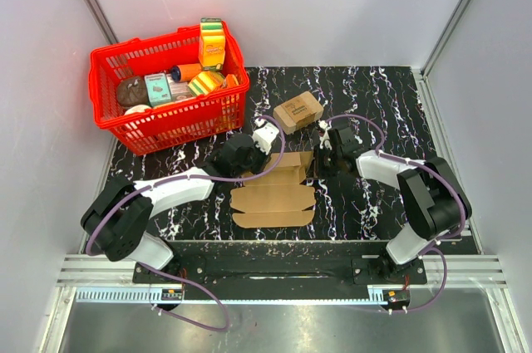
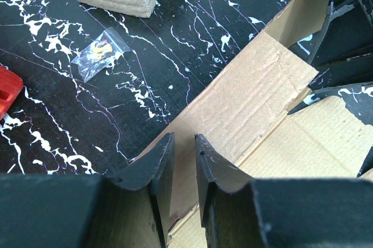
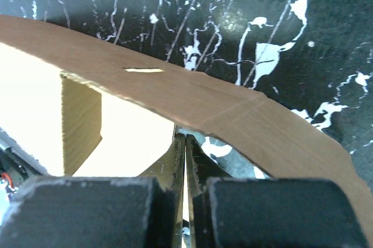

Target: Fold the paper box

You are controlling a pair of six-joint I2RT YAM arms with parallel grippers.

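Near edge: both arms reach in over the black marbled surface (image 1: 374,95).

The paper box (image 1: 274,199) lies between them, mid-surface. Its near panels are flat and unfolded; its far part is lifted into a low wall.

Left pincer (image 2: 183,143): at the far-left of the sheet, pointing across toward the other arm. Its fingers stand a narrow gap apart, with brown cardboard showing in that gap. The left finger overlaps the raised flap's outer edge. Cannot tell whether it bites the flap or only sits over it.

Right pincer (image 3: 185,143): at the far-right end of the sheet. Its fingers are pressed together, only a hairline between them. The tips are tucked right under the edge of a curved cardboard strip, and nothing shows pinched between them.

Farther back: a small clear bag (image 2: 102,52) lies loose on the surface. Past it is a chunky printed carton (image 1: 298,110), apart from the sheet.

Far left: a red basket (image 1: 179,120) filled with assorted goods.
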